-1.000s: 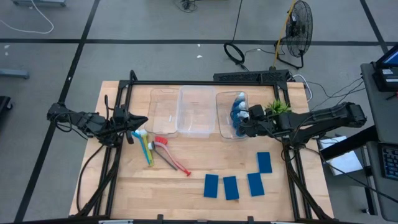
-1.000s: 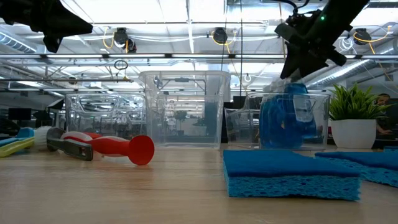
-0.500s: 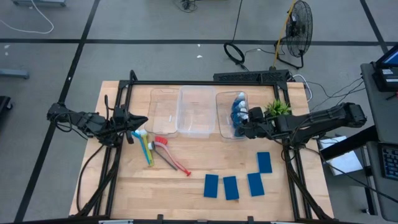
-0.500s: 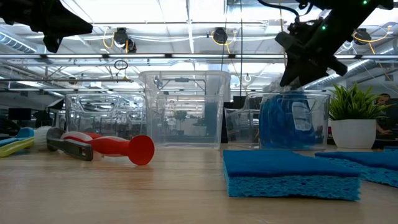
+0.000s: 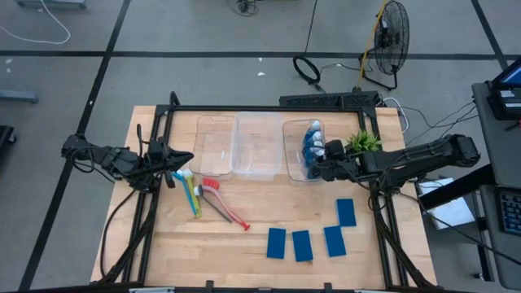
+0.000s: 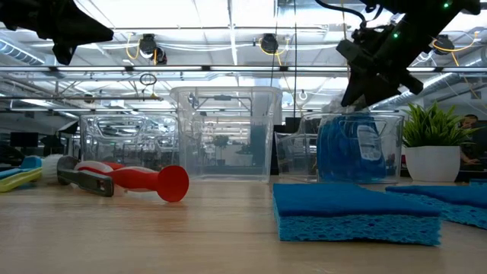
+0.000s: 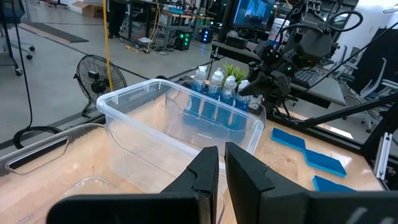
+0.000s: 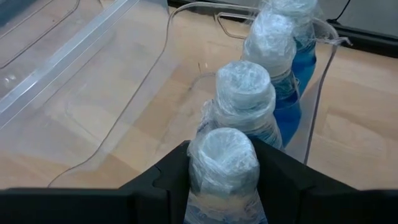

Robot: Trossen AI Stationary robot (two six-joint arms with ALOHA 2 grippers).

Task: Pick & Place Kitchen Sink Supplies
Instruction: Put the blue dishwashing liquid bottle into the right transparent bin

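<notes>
Several blue-and-white bottles [image 8: 245, 87] stand in a row in the right clear bin [image 5: 288, 163]. My right gripper [image 8: 224, 155] reaches in from the table's right over that bin's near end and is part open around the nearest bottle [image 8: 224, 186]. Several blue sponges [image 5: 303, 245] lie flat on the near right of the table. The red [image 5: 226, 205], yellow-green [image 5: 194, 197] and light blue [image 5: 182, 174] dish brushes lie left of centre. My left gripper [image 5: 186, 157] hovers shut beside the brush heads, touching nothing. My right gripper has the nearest bottle's wrapped cap [image 8: 200, 163] between its two fingers [image 8: 168, 171], one on each side. The fingers slant down from the table's right. The bottle stands upright inside the bin, in line with the other bottles.
Two more clear bins [image 5: 216, 145] [image 5: 259, 145] stand left of the bottle bin. A small green potted plant [image 5: 364, 141] sits just right of it, close to my right arm. Black frame rails [image 5: 260, 108] run along the table's edges.
My right gripper has sunk a little with the bottle. The bottle, whose top stood above the bin's rim, now sits down inside the right bin beside the others.
</notes>
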